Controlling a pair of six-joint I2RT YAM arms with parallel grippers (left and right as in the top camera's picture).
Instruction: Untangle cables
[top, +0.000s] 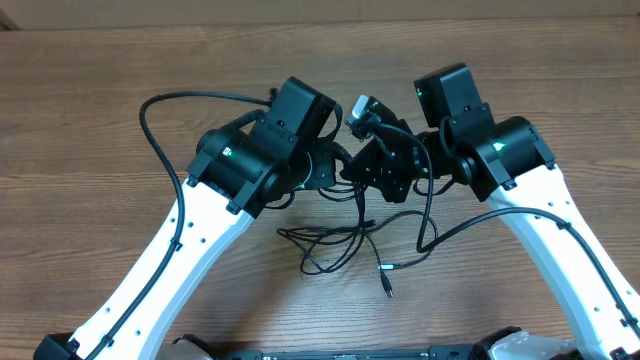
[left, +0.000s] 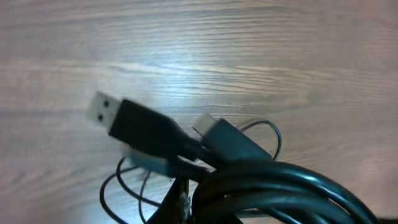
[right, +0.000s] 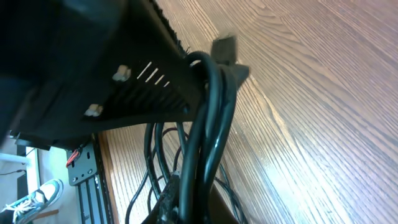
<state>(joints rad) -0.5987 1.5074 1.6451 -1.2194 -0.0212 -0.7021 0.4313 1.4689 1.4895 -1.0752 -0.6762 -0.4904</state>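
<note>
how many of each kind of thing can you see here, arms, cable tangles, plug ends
robot arms: 2
cable tangle: 1 (single cords too knotted to count)
raised plug ends, up with the tangle: 3
loose plug ends, lying on the table: 2
total: 8

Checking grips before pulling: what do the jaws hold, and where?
Left gripper and right gripper: jaws shut on the cables, at the bunch behind the plugs.
</note>
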